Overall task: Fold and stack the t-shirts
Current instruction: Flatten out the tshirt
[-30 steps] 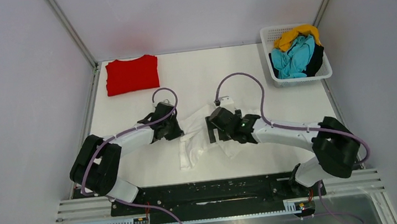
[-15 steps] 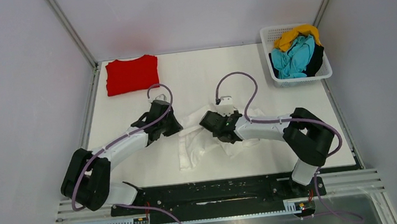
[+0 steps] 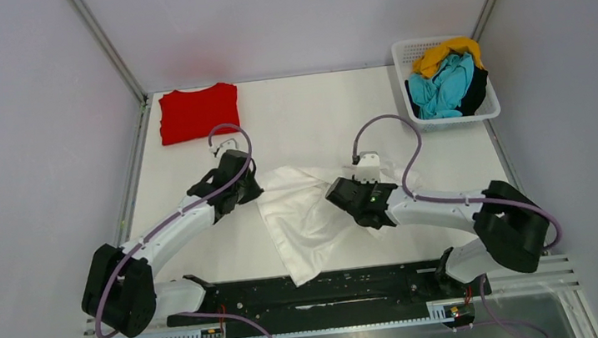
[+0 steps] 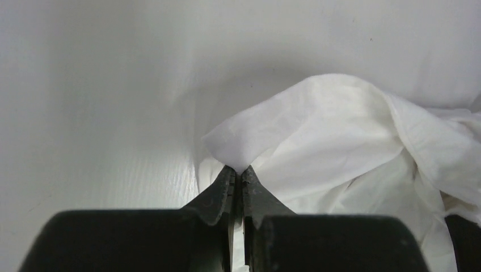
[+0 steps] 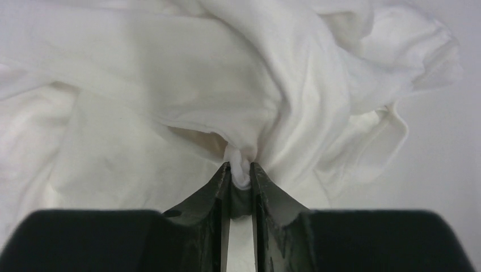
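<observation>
The white t-shirt (image 3: 305, 223) lies crumpled at the table's middle, stretched between both grippers, with one corner trailing down to the near edge. My left gripper (image 3: 253, 192) is shut on its left edge; the left wrist view shows the jaws (image 4: 238, 171) pinching a fold of white cloth (image 4: 329, 130). At the shirt's right part, my right gripper (image 3: 340, 195) is shut on a bunched wad of it (image 5: 240, 170), and the cloth (image 5: 170, 85) fans out beyond the tips. A red t-shirt (image 3: 198, 112) lies folded flat at the back left.
A white lattice basket (image 3: 454, 120) stands at the back right, holding yellow (image 3: 443, 53), teal (image 3: 438, 87) and black (image 3: 478, 87) shirts. A black rail (image 3: 325, 288) runs along the near edge, just under the shirt's trailing corner. Walls enclose the table on three sides.
The right gripper has closed on the white shirt and drawn to the right. The left gripper pulled left and back. Between them the shirt has spread wider and its corner now reaches the near edge.
</observation>
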Motion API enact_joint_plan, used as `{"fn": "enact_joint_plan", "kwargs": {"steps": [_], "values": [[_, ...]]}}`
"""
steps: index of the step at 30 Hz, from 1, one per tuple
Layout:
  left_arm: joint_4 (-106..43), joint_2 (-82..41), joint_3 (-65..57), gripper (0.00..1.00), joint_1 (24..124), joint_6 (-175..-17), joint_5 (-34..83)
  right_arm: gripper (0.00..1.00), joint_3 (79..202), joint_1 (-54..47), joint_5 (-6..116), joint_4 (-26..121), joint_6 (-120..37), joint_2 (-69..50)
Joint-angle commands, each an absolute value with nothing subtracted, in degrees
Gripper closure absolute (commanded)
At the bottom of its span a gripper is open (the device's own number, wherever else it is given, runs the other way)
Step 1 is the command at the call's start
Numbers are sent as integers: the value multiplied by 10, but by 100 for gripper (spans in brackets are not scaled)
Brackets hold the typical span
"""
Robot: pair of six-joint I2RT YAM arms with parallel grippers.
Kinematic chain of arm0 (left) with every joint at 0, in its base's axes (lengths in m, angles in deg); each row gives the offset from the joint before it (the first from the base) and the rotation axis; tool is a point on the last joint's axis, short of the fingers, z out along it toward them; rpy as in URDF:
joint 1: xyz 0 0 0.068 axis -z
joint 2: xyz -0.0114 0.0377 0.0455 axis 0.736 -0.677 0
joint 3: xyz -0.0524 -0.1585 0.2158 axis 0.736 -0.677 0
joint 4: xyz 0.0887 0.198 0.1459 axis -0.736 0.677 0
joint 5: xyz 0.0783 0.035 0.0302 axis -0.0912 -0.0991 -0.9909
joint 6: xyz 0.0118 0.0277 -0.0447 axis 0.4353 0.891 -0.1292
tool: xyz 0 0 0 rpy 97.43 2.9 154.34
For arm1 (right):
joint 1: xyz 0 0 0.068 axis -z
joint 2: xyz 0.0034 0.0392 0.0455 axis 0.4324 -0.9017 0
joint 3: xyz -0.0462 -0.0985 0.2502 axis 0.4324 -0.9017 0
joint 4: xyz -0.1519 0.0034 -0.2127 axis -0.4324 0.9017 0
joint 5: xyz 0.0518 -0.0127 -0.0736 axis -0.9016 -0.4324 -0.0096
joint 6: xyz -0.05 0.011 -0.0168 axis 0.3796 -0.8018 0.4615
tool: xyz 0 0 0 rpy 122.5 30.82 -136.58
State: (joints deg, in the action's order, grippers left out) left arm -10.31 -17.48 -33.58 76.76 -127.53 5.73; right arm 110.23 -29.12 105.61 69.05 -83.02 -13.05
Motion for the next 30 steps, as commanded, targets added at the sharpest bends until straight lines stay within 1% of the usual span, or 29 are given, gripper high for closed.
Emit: {"fn": "enact_joint_plan", "kwargs": {"steps": [1,5,7,8,12,15,19,22,26,30], "values": [[-88,-152,-295,100,769,-1262,-4,83,1057,-285,1098,710,-844,-67],[-68,-140,-274,100,768,-1256,-40,90,1032,-257,1096,714,-822,-21],[-55,-129,-259,100,768,-1252,-69,95,1032,-237,1097,728,-803,12],[-47,-119,-250,100,769,-1251,-82,95,1036,-226,1102,737,-795,35],[-30,-69,-217,100,768,-1240,-108,98,1066,-202,1146,788,-747,164],[-36,-21,-188,100,769,-1225,-95,100,1102,-201,1147,771,-674,265],[-39,50,-137,100,770,-1203,-65,100,1172,-201,1073,720,-554,372],[-50,107,-101,100,770,-1189,-31,100,1254,-201,994,725,-494,408],[-69,168,-43,100,771,-1163,38,100,1400,-201,880,793,-447,396],[-77,193,28,100,771,-1139,118,100,1544,-201,732,875,-421,354]]}}
